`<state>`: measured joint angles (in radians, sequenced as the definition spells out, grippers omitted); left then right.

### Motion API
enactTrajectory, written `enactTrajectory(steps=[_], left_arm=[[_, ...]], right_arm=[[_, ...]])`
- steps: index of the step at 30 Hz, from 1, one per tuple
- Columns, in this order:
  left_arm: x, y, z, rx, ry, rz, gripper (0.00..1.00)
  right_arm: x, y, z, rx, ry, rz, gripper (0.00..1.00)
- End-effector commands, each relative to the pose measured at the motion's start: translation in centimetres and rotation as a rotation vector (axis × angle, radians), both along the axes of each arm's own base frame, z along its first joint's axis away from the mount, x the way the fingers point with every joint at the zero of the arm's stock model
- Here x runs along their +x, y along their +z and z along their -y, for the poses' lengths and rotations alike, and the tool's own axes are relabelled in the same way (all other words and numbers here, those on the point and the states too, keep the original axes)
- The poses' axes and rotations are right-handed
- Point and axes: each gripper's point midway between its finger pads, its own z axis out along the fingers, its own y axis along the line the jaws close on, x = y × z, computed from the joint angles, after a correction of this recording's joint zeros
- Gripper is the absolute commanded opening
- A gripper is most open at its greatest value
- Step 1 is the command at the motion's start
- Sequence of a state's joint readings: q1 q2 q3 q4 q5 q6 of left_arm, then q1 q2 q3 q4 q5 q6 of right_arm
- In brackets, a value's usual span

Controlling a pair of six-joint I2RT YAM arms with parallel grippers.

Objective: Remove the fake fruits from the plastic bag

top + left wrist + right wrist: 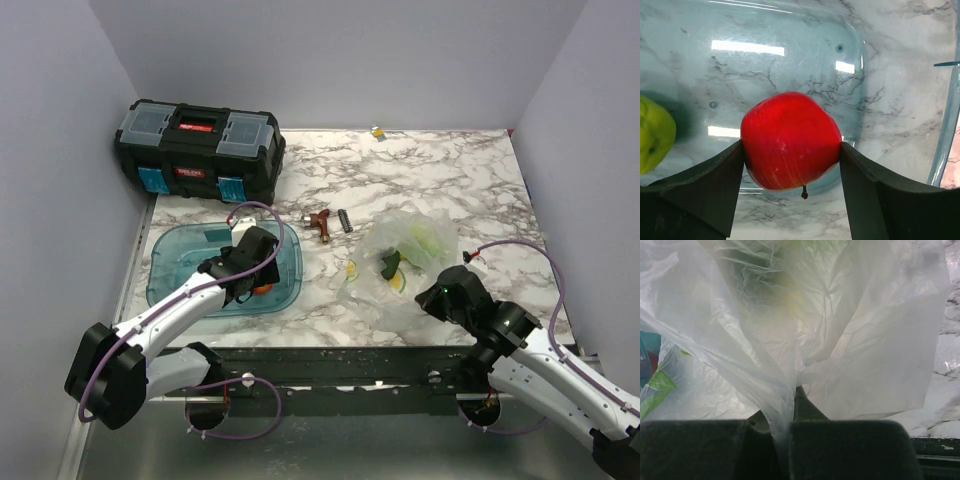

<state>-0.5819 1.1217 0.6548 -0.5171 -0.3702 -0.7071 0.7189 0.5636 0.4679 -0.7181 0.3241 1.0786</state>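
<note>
My left gripper (791, 150) is shut on a red round fake fruit (790, 140), one finger pressing each side, just above the blue tray (850, 75). In the top view this gripper (262, 285) sits over the tray's right part. A yellow-green fruit (655, 132) lies in the tray to the left. The clear plastic bag (410, 255) rests crumpled at the table's centre right, with a dark green fruit (388, 265) and a pale green one (430, 238) showing through it. My right gripper (790, 415) is shut on a bunched fold of the bag (840, 340) at its near edge.
A black toolbox (200, 150) stands at the back left. A small brown tool (320, 222) and a dark screw-like piece (346, 220) lie between tray (180, 250) and bag. A tiny yellow object (377, 131) sits at the far edge.
</note>
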Motion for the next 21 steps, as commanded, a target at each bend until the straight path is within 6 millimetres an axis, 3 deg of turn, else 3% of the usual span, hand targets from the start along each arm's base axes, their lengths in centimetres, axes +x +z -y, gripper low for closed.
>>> enactTrajectory(steps=[1, 8, 10, 15, 17, 21], left_arm=[[-0.9, -0.2, 0.7, -0.061, -0.010, -0.026, 0.38], [-1.8, 1.7, 1.2, -0.121, -0.046, -0.005, 0.77], [-2.0, 2.5, 1.1, -0.130, -0.053, 0.009, 0.83], [-2.7, 5.6, 1.5, -0.186, -0.117, 0.077, 0.87], [-3.4, 7.5, 3.2, -0.273, -0.231, 0.118, 0.88], [-5.0, 12.4, 7.3, -0.529, -0.447, 0.274, 0.88]], right_arm=[[-0.1, 0.1, -1.2, 0.006, 0.076, -0.006, 0.01], [1.2, 0.3, -4.7, 0.010, 0.231, -0.002, 0.01], [1.6, 0.2, -6.0, 0.006, 0.296, -0.009, 0.01], [0.8, 0.4, -9.8, -0.046, 0.459, 0.004, 0.01], [-0.4, 0.2, -11.7, -0.090, 0.527, 0.012, 0.01], [-2.8, -1.8, -13.2, -0.182, 0.580, -0.028, 0.01]])
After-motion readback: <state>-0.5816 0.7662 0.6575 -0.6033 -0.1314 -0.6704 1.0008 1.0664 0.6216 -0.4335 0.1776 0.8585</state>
